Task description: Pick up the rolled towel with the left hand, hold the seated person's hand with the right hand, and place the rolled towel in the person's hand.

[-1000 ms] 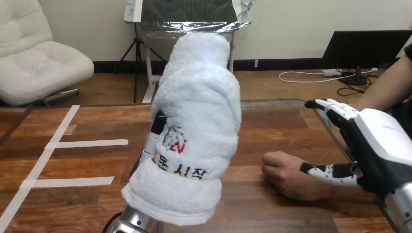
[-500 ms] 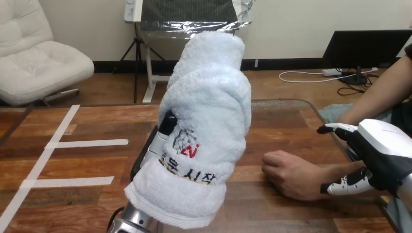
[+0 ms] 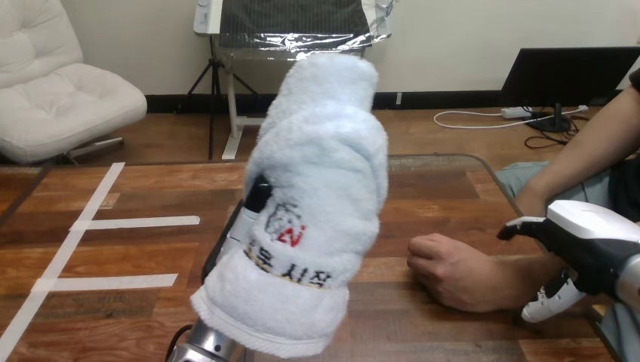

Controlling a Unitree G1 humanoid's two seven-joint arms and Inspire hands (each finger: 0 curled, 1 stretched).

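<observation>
Left hand: my left hand (image 3: pixel 247 217) is clamped round the rolled towel (image 3: pixel 317 188); I see my fingers at the towel's left edge, low on the roll.
Towel: raised well clear of the bench (image 3: pixel 136 196), standing nearly upright with its top leaning to the right. It drifted a little to the right a second ago and has since stayed put.
Right hand: this is what has changed. My right hand (image 3: pixel 585 245) has dropped and drawn back to the right, from over the person's wrist to further up the forearm. Its fingers are relaxed and spread, fingers behind the arm and thumb in front, closed on nothing.
Person's hand: the person's hand (image 3: pixel 453 275) has not moved; it rests on the bench as a loose fist.
Meaning: I judge the hold on the person's forearm is not yet made, so the towel waits. I need to close on that forearm, and the person's hand must open before I bring the towel across.
</observation>
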